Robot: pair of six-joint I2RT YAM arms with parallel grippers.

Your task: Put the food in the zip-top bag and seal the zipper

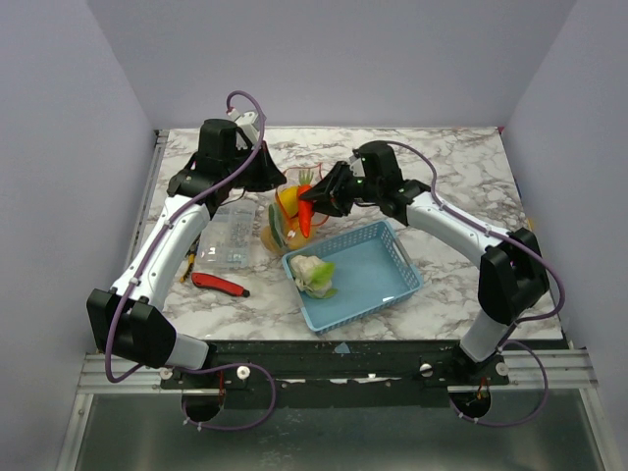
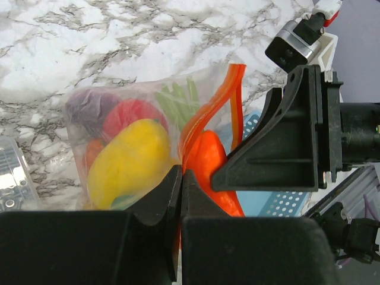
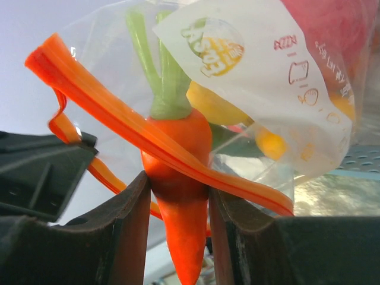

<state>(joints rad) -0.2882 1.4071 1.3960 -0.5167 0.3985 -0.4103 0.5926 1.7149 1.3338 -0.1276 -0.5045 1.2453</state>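
The zip-top bag (image 1: 285, 221) is held up over the table's middle, with yellow (image 2: 127, 160), red and purple food inside. My left gripper (image 2: 183, 173) is shut on the bag's top edge at its red-orange zipper (image 2: 221, 98); it shows in the top view (image 1: 278, 184). My right gripper (image 3: 178, 185) is shut on an orange carrot (image 3: 177, 172) with green stalks, which sits in the bag's mouth, leafy end inside. The zipper (image 3: 119, 113) crosses in front of the carrot. The right gripper (image 1: 320, 196) is just right of the bag. A white and green food piece (image 1: 314, 275) lies in the blue basket.
A blue perforated basket (image 1: 378, 265) stands front right of the bag. A clear rigid box (image 1: 228, 235) lies left of the bag. A red-and-black handled tool (image 1: 220, 285) lies near the front left.
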